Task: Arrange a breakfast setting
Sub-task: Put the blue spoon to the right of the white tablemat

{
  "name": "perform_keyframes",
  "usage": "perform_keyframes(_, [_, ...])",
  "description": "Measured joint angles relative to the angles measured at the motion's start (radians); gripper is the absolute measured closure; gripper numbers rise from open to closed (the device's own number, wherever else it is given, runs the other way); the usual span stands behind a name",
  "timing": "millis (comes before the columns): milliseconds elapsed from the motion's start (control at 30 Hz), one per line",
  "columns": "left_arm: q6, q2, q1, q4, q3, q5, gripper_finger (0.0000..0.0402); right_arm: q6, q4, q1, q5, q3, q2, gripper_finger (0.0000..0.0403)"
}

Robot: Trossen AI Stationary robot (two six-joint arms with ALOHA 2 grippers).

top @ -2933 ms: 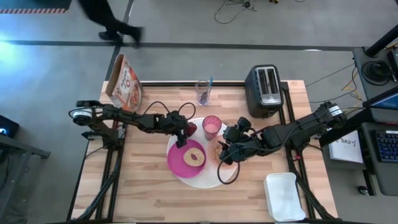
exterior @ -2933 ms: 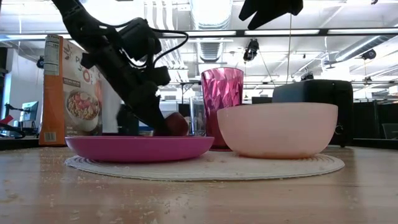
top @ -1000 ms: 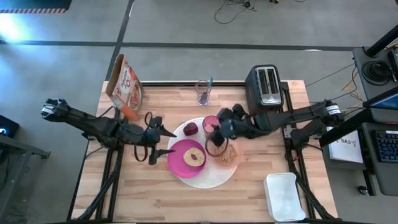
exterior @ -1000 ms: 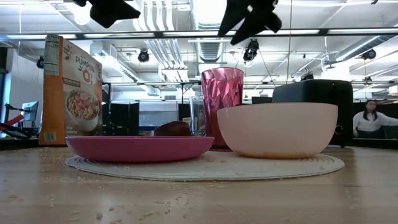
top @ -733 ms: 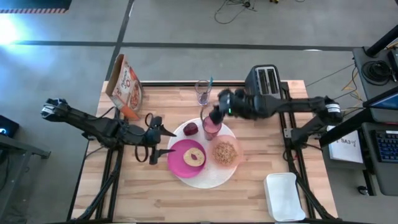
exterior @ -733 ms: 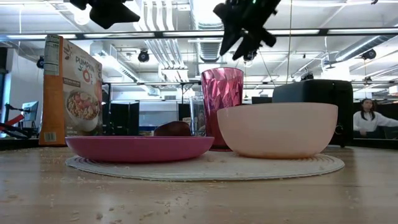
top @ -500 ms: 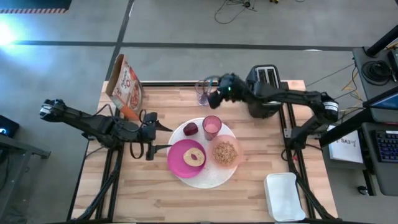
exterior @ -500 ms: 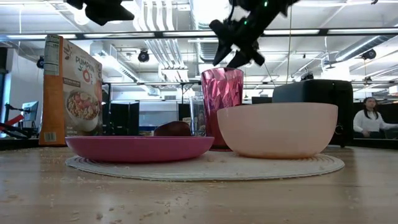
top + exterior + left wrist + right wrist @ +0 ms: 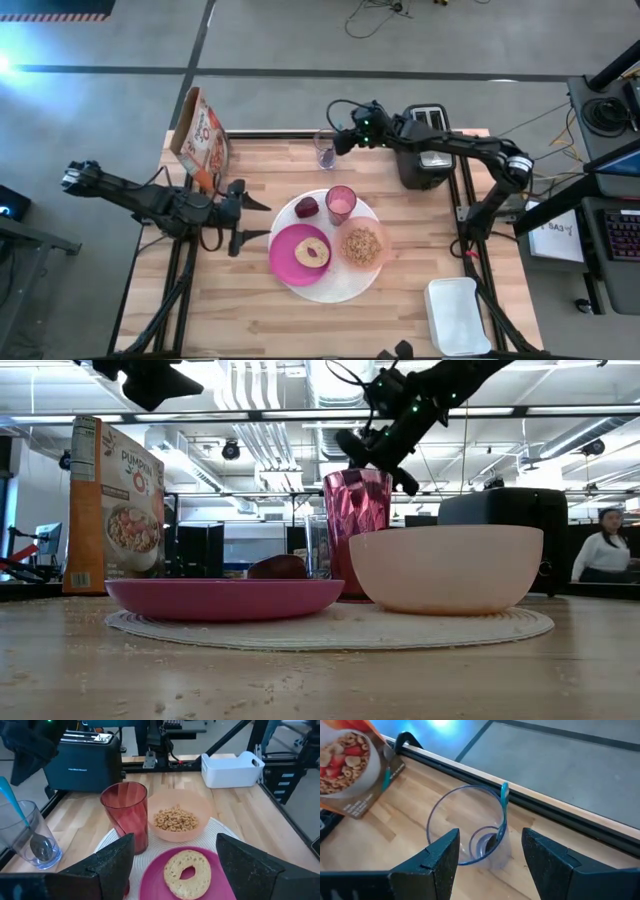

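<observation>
The wooden butcher-block table (image 9: 250,310) is carrying a big round white plate (image 9: 330,290) with a woven-looking, ridged surface, and some of the other things are sitting on top of it. A smooth magenta plate (image 9: 295,262) is lying on the side nearer the left arm, with a toasted bagel (image 9: 312,252) resting flat on it, hole facing up. Just beside it, a translucent peach bowl (image 9: 362,244) is holding brown ring-shaped cereal (image 9: 176,819). A pink faceted tumbler (image 9: 340,203) is standing upright behind those two, and a small dark red fruit (image 9: 307,207) is sitting right next to it on the white plate.

The spoon (image 9: 501,809) isn't on the plate: it's standing in a clear round glass (image 9: 326,148) at the far edge of the table, dark head down in the bottom, thin teal handle leaning against the rim.

The right gripper (image 9: 490,851) is hovering directly over that glass, chunky dark fingers spread apart on either side of the rim and gripping nothing. The left gripper (image 9: 250,220) is hanging over bare wood just beside the magenta plate, fingers also spread wide with nothing between them.

Other stuff: a glossy black two-slot toaster (image 9: 428,145) at the far right corner, an orange cardboard cereal box (image 9: 203,132) tilted at the far left corner, and a white rectangular plastic bin (image 9: 457,315) at the near right. Fine crumbs are scattered over the wood up front.
</observation>
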Motion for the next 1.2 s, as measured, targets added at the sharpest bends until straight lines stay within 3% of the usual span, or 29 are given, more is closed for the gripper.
perform_keyframes(600, [0.003, -0.113, 0.001, -0.056, -0.043, -0.001, 0.0162, 0.017, 0.176, -0.048, 0.003, 0.000, 0.110, 0.0210])
perform_keyframes(1200, [0.018, -0.117, 0.001, -0.065, -0.043, -0.010, 0.0162, 0.019, 0.176, -0.049, 0.000, 0.001, 0.109, 0.0376])
